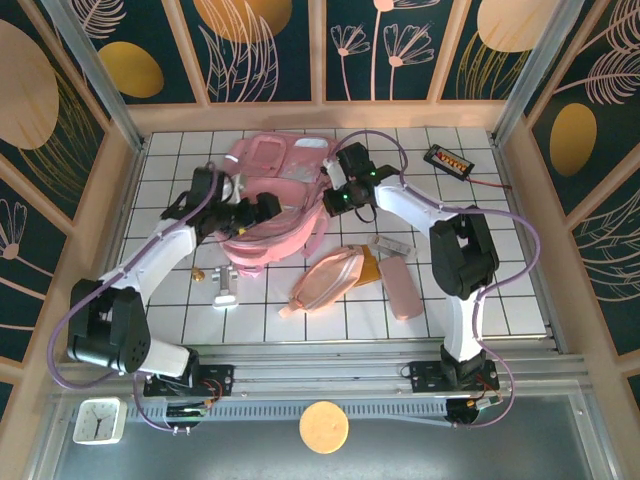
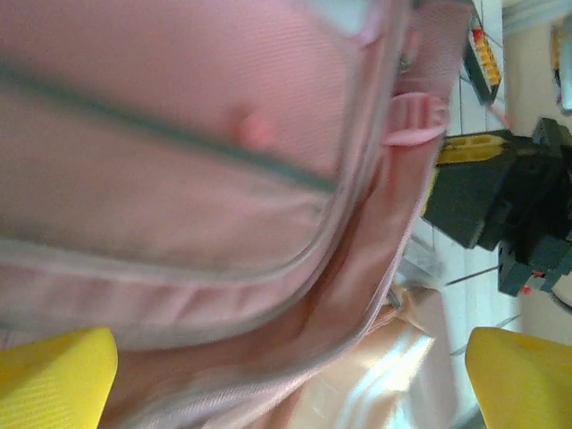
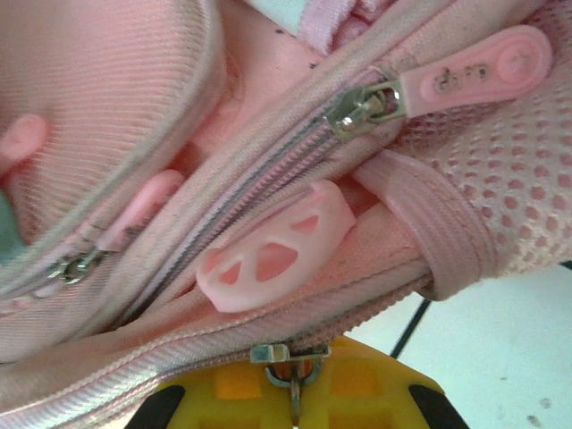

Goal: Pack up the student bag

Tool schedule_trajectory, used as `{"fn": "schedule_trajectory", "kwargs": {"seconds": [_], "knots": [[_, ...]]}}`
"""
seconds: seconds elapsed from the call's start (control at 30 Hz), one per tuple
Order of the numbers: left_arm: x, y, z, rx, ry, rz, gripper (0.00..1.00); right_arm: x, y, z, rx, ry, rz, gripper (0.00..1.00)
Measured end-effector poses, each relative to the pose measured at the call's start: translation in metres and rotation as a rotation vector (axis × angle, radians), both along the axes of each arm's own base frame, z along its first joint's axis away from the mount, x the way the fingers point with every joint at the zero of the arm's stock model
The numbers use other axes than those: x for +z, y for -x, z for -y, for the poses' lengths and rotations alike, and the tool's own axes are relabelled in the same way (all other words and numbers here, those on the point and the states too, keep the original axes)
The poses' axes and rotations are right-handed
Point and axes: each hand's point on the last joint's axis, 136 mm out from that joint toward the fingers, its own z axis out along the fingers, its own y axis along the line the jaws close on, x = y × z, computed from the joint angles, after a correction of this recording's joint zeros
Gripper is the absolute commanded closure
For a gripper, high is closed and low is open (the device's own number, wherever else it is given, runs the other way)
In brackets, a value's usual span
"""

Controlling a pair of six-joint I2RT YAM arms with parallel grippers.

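The student bag (image 1: 268, 185), a big soft pink backpack, lies at the back middle of the tiled table. My left gripper (image 1: 262, 207) hovers over its front. In the left wrist view its yellow fingertips (image 2: 54, 380) stand far apart, open, with the bag's pink fabric (image 2: 179, 134) close beneath and nothing held. My right gripper (image 1: 335, 200) is at the bag's right side. Its yellow jaws are shut on a small metal zipper pull (image 3: 293, 389) at the edge of the bag's zip band (image 3: 268, 326). A pink rubber tag (image 3: 273, 250) lies just above.
A peach-pink oval pouch (image 1: 330, 280) and a slim pink case (image 1: 403, 287) lie in front of the bag. Left of them sit a white object (image 1: 225, 290) and a small gold piece (image 1: 198, 272). A black and orange item (image 1: 447, 160) lies at the back right.
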Motion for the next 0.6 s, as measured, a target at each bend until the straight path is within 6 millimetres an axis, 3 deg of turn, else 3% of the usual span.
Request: {"fn": "schedule_trajectory", "kwargs": {"seconds": [0.07, 0.3, 0.5, 0.6], "knots": [[0.005, -0.001, 0.005, -0.081, -0.112, 0.087, 0.01, 0.004, 0.008, -0.009, 0.011, -0.008, -0.002, 1.0], [-0.01, 0.014, 0.0, -0.336, -0.418, 0.286, 0.03, 0.004, 0.034, -0.038, 0.052, -0.02, -0.023, 1.0], [-0.021, 0.017, 0.015, -0.482, -0.506, 0.379, 0.17, 0.007, 0.044, -0.05, 0.06, -0.024, -0.035, 1.0], [-0.036, 0.015, 0.022, -0.525, -0.532, 0.38, 0.3, 0.014, 0.046, -0.054, 0.066, -0.026, -0.028, 1.0]]}}
